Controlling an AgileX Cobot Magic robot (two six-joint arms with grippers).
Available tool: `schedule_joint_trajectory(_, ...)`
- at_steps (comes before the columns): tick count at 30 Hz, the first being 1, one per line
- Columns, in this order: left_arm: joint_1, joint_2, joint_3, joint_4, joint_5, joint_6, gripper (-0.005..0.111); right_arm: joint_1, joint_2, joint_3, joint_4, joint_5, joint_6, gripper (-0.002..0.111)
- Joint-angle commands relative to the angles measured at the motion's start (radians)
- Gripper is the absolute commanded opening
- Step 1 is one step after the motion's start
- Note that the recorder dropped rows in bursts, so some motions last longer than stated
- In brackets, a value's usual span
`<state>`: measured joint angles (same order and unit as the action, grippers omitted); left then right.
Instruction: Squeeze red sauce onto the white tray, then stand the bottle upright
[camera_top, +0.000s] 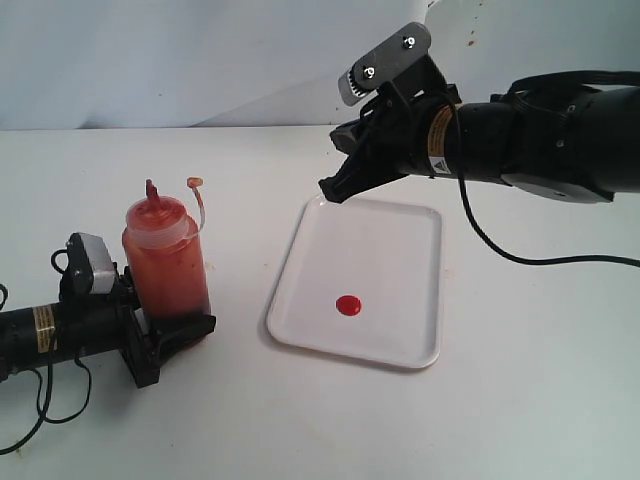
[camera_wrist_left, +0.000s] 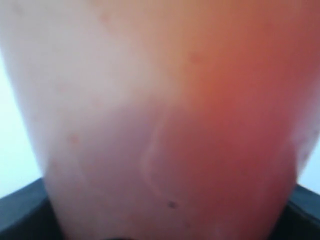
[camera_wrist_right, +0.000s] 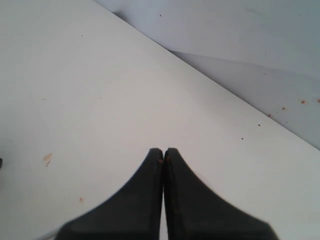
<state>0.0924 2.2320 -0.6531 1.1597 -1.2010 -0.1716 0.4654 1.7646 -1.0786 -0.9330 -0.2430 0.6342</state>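
Now, sauce (camera_top: 348, 305) on tray (camera_top: 400, 235); bottle (camera_top: 165, 258) upright beside tray, left claw (camera_top: 180, 322) gripping base. Open slowly, retreat straight; right claw (camera_top: 335, 190) closed, empty.

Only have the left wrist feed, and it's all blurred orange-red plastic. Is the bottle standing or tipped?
Observer: Standing. The translucent cylindrical plastic squeeze bottle is upright on the table with its red nozzle up. The left pincer is closed around its base.
Operator: Any sauce out yet?
Observer: Yes. One small round blob of red sauce sits on the flat rectangular white tray, to the right of the bottle in the exterior view.
Operator: Right arm?
Observer: The right pincer hangs above the tray's far edge, jaws shut on nothing.
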Motion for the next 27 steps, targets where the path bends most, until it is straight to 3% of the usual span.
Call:
schedule_joint_trajectory(1,0.002,0.004,-0.005,-0.004,-0.002,-0.008,0.0,0.002,-0.001,-0.006,0.003,-0.011,0.002,0.0)
schedule_joint_trajectory(27,0.002,0.004,-0.005,-0.028,-0.002,-0.007,0.0,0.002,-0.001,-0.006,0.001,-0.019,0.002,0.0)
